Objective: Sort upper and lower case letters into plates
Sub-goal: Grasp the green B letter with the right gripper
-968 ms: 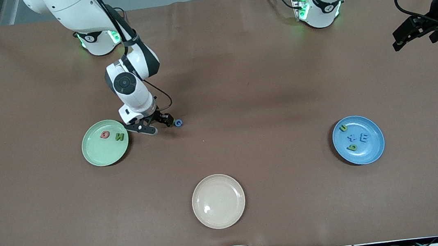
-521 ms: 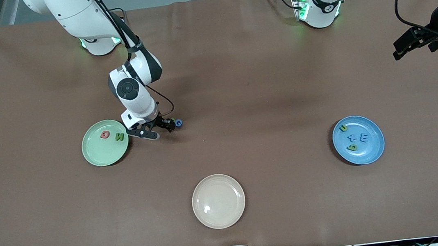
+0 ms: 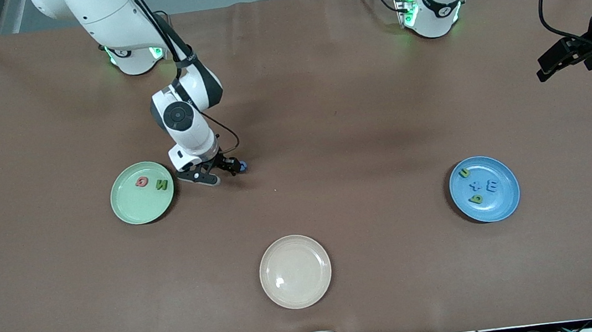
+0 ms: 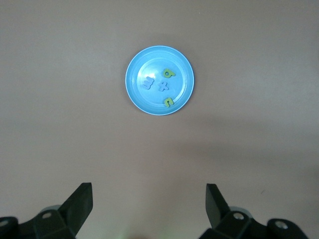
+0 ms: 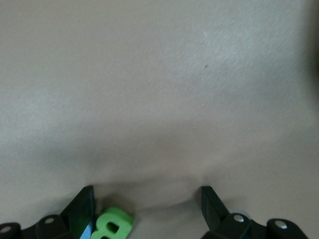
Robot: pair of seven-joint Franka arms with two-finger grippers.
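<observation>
Front view: the right gripper (image 3: pixel 217 171) is down at the brown table (image 3: pixel 322 102), just beside the mint green plate (image 3: pixel 142 193) on the side toward the left arm's end. Its fingers stand apart, low enough to bracket a piece. A small blue letter (image 3: pixel 241 166) lies on the cloth touching or just beside the finger tip; it looks like the next piece to be picked, though whether it sits between the fingers cannot be told here. The mint plate holds a red letter (image 3: pixel 140 181) and a green letter N (image 3: pixel 162 184). The blue plate (image 3: pixel 484 189), toward the left arm's end, holds four pieces: two green letters (image 3: pixel 464 172), a blue E (image 3: pixel 491 185) and a small blue cross shape (image 3: pixel 475 186). A cream plate (image 3: pixel 295 271) sits nearest the camera, between the two. The left gripper (image 3: pixel 567 54) waits raised over the table's edge, out of the working arm's way.

Left wrist view: the left gripper (image 4: pixel 147 206) has its fingers wide apart with nothing between them, looking down on the blue plate (image 4: pixel 159 80) and its four pieces.

Right wrist view: the right gripper (image 5: pixel 147 208) is spread close over the cloth. A green letter B (image 5: pixel 113 225) lies just inside one finger, with a sliver of blue (image 5: pixel 87 232) beside it, so the grasp probably needs centring before the fingers come together.
</observation>
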